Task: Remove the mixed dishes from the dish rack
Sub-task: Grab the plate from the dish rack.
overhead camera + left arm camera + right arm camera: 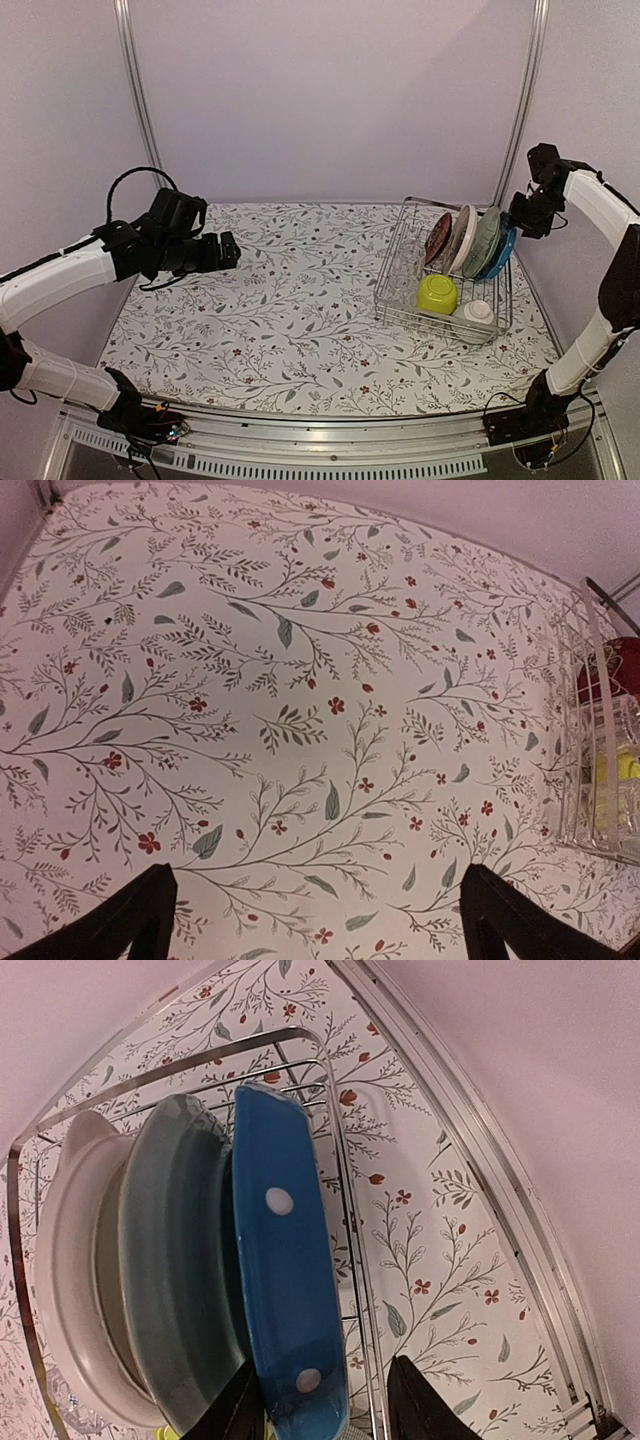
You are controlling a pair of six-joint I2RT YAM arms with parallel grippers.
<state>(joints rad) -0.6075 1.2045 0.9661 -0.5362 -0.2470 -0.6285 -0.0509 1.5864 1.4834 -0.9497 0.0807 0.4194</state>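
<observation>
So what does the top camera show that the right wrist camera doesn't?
Top only: the left gripper, open above the table, and the red plate. Both: the blue plate, the green plate beside it, the rack and the right gripper.

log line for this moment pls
left gripper: open, empty, over table | right gripper: open, straddling blue dotted plate rim in dish rack
</observation>
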